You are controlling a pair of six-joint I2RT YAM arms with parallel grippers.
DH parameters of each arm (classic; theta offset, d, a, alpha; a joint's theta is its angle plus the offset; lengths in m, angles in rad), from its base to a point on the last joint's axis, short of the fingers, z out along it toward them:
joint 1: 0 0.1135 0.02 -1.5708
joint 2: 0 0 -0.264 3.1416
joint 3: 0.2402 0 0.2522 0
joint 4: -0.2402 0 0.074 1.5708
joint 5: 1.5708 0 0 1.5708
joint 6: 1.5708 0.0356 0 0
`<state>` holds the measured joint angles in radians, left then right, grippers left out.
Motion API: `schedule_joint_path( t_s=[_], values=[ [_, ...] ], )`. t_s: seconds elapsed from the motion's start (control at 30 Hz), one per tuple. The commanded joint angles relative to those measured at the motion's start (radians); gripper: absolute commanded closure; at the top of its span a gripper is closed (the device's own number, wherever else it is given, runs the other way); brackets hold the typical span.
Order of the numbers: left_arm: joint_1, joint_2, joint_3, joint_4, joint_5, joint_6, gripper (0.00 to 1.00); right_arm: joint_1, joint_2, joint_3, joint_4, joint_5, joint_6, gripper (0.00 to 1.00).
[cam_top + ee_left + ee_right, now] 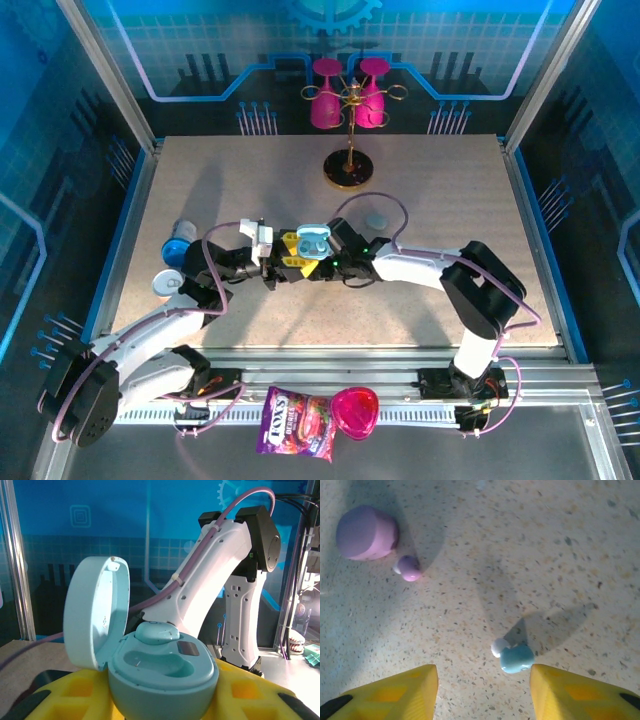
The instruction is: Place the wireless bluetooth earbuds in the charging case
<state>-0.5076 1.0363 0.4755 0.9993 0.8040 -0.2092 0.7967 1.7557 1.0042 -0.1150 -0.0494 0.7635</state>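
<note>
Bare worktop [530,555] lies open between the spread yellow fingers [400,692] of the right tool [482,674], around the pale blue earbud [516,658]. The lilac earbud [410,569] and rounded lilac block [365,532] sit well left. On the pale teal charging case [165,682], the upright lid [95,617] walls the left side and the front well stands clear.

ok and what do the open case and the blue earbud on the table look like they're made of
Charging case: likely moulded plastic, pale teal, smooth satin skin with soft highlights. Blue earbud: probably hard plastic, going by its slight sheen; its white tip looks matte, maybe silicone.
</note>
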Motion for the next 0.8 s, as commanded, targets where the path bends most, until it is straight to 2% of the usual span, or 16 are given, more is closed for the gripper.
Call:
schedule_joint_path(
  t_s=[0.0, 0.37, 0.77],
  values=[
    [-0.003, -0.020, -0.006, 0.030, -0.007, 0.005, 0.69, -0.007, -0.009, -0.049, 0.124, -0.017, 0.124, 0.49],
    [-0.003, -0.025, -0.004, 0.023, -0.004, 0.004, 0.69, -0.015, 0.055, -0.056, 0.173, -0.056, 0.153, 0.49],
    [-0.003, -0.013, 0.000, 0.030, -0.002, 0.004, 0.69, -0.019, 0.001, -0.092, 0.161, -0.016, 0.140, 0.49]
  ],
)
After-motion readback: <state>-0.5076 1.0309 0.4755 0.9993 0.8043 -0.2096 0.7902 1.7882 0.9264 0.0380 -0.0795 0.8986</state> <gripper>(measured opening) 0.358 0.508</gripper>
